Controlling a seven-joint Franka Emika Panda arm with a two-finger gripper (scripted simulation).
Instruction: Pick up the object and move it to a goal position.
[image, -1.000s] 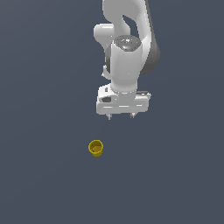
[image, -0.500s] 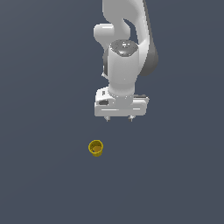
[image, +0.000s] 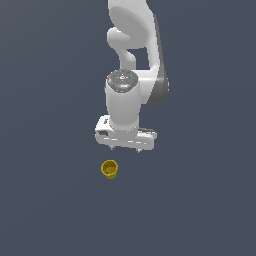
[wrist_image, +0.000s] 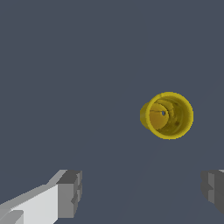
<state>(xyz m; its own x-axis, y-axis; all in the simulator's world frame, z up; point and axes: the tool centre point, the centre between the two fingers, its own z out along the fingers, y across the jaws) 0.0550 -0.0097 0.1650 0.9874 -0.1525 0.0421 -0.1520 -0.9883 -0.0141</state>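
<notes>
The object, a small mustard-yellow cup (image: 109, 169), stands upright on the dark grey floor with its hollow mouth facing up. My white gripper (image: 125, 148) hangs above it and slightly toward the exterior view's right, pointing down. In the wrist view the cup (wrist_image: 167, 115) lies ahead of the gap between my two grey fingertips (wrist_image: 70, 194), apart from both. The gripper (wrist_image: 141, 190) is open and holds nothing.
The flat dark grey floor (image: 45, 200) spreads out on all sides of the cup. The white arm (image: 134, 60) rises behind the gripper toward the top of the exterior view.
The gripper has sunk lower and shifted a little toward the exterior view's left, closer to the cup. The cup has not moved.
</notes>
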